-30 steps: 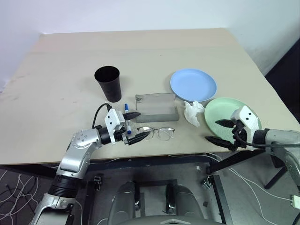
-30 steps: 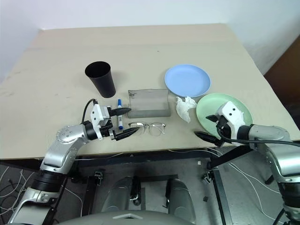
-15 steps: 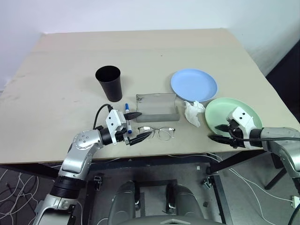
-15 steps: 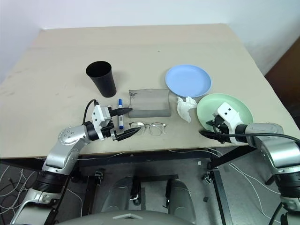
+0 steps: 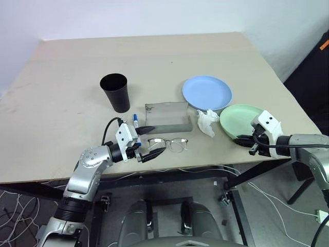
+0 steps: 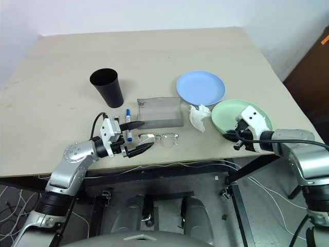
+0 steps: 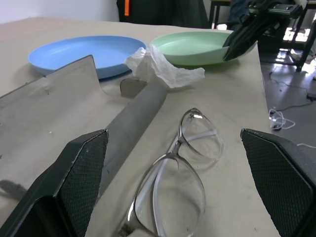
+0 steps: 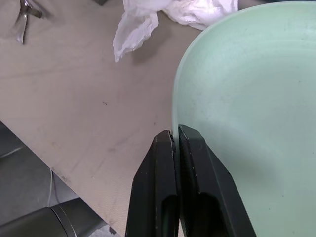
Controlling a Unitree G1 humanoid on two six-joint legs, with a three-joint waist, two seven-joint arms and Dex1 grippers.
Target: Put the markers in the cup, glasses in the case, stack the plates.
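My right gripper [image 8: 175, 132] is shut on the near rim of the mint green plate [image 5: 241, 117], which sits at the table's right front. The light blue plate [image 5: 207, 92] lies just behind it. The wire-rimmed glasses [image 5: 171, 144] lie at the front edge before the open grey case [image 5: 167, 117]. My left gripper [image 5: 156, 138] is open, its fingers either side of the glasses' left end without touching. A blue-capped marker [image 5: 136, 123] lies on the table beside that gripper. The black cup [image 5: 115, 92] stands upright behind it.
A crumpled white tissue [image 5: 207, 122] lies between the case and the green plate. The table's front edge [image 5: 205, 169] runs just below the glasses and both grippers. The beige tabletop [image 5: 154, 56] stretches wide behind the cup and plates.
My right gripper has gone from open to shut on the green plate's rim, and the plate's near rim has tipped up slightly. The left arm has held still. The camera has shifted a little.
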